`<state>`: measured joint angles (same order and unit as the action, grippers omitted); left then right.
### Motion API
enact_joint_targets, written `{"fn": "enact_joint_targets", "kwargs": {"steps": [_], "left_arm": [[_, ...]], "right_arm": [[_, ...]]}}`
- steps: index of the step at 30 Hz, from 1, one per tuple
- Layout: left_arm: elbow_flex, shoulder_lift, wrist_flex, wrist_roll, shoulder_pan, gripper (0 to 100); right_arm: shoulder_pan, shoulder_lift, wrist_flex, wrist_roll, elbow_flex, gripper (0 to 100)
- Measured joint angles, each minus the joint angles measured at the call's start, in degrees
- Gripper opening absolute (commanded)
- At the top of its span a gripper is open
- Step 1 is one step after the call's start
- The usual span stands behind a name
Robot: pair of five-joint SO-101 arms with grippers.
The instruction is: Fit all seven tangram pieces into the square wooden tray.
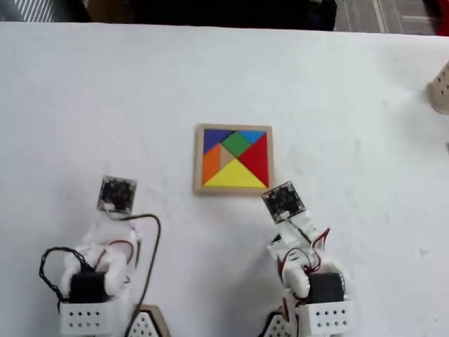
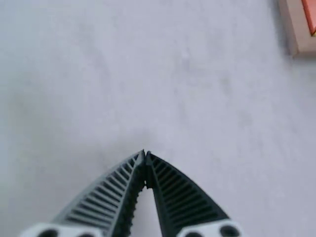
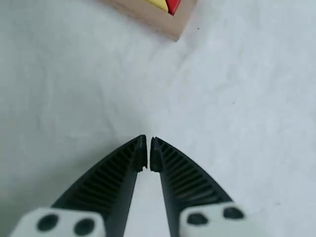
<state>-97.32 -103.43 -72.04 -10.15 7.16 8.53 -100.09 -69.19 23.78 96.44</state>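
The square wooden tray lies mid-table in the high view, holding coloured tangram pieces: a yellow triangle, a red triangle, an orange piece, a green square, a purple piece and a blue triangle. A small tan patch shows at the centre. My left gripper is shut over bare table, left of and nearer than the tray, whose corner shows. My right gripper is shut, empty, just short of the tray's near right corner.
White tabletop surrounds the tray on all sides. A pale perforated object sits at the far right edge. Both arm bases stand at the near edge with loose cables.
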Motion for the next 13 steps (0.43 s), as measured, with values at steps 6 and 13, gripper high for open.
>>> {"fn": "enact_joint_targets", "kwargs": {"steps": [6, 13], "left_arm": [[0.0, 0.0, -1.2, 0.0, 0.0, 2], [0.0, 0.0, -1.2, 0.0, 0.0, 2]], "right_arm": [[0.0, 0.0, 0.0, 0.0, 0.0, 1.9], [0.0, 0.0, 0.0, 0.0, 0.0, 1.9]]}}
